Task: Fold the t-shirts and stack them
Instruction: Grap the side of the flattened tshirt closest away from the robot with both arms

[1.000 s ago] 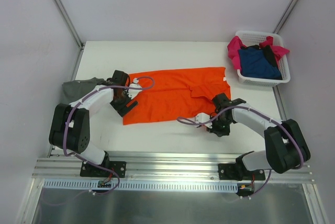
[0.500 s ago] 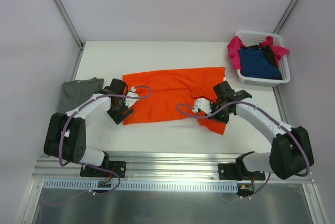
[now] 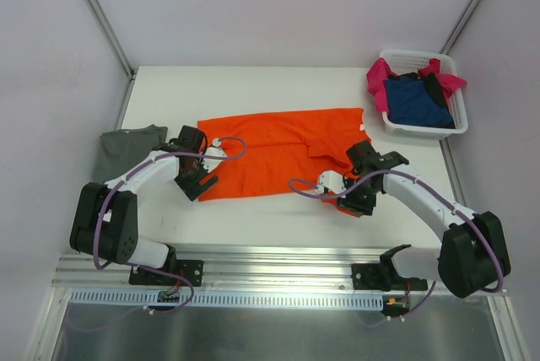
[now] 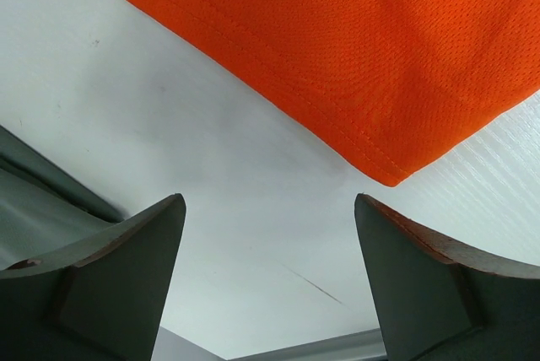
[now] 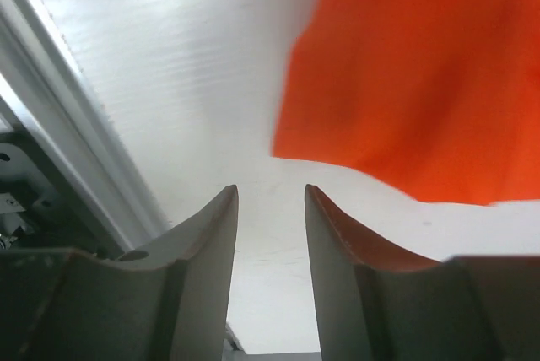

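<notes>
The bright orange t-shirt [image 3: 278, 152] lies spread flat in the middle of the table. My left gripper [image 3: 197, 180] hovers at its near left corner. In the left wrist view its jaws [image 4: 268, 202] stand wide open over bare table, with the shirt's hemmed corner [image 4: 395, 177] just ahead. My right gripper [image 3: 359, 199] is at the shirt's near right corner. Its jaws [image 5: 271, 189] are apart with nothing between them, and orange cloth [image 5: 405, 66] lies ahead. A grey-green t-shirt [image 3: 126, 146] lies at the table's left edge. The magenta [image 3: 377, 83] and navy [image 3: 418, 101] t-shirts sit in the basket.
The white slatted basket [image 3: 460, 112] stands at the back right corner. The aluminium rail [image 3: 278, 264] runs along the near table edge, close to my right gripper. Cables loop off both wrists over the shirt.
My right gripper rose a little at the shirt's near right corner and opened part way. My left gripper moved only slightly at the near left corner.
</notes>
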Available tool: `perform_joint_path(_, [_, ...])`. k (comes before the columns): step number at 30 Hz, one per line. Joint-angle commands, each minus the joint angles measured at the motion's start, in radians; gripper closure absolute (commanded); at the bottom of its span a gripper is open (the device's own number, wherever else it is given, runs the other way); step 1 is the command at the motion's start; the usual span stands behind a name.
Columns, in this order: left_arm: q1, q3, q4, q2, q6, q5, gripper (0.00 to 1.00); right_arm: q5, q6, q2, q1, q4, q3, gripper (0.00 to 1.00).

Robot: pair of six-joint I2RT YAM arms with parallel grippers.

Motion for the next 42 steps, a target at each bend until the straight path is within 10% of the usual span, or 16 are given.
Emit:
perform_joint_path(1, [-0.008,0.031,-0.010,-0.036,-0.012,-0.002,0.18,0.010,-0.060,-0.048,0.006,-0.043,-0.115,0.59])
perform_joint_path(21, [-0.008,0.105,-0.033,0.019,-0.033,-0.015,0.19,0.025,-0.070,0.136,-0.001,0.158,-0.163,0.68])
perform_joint_path(30, [-0.008,0.102,-0.041,0.024,-0.032,-0.017,0.19,0.071,-0.037,0.197,-0.027,0.239,-0.138,0.99])
perform_joint_path(42, [-0.008,0.031,-0.038,-0.034,0.011,-0.022,0.24,0.082,0.042,0.032,-0.034,0.034,0.131,0.99])
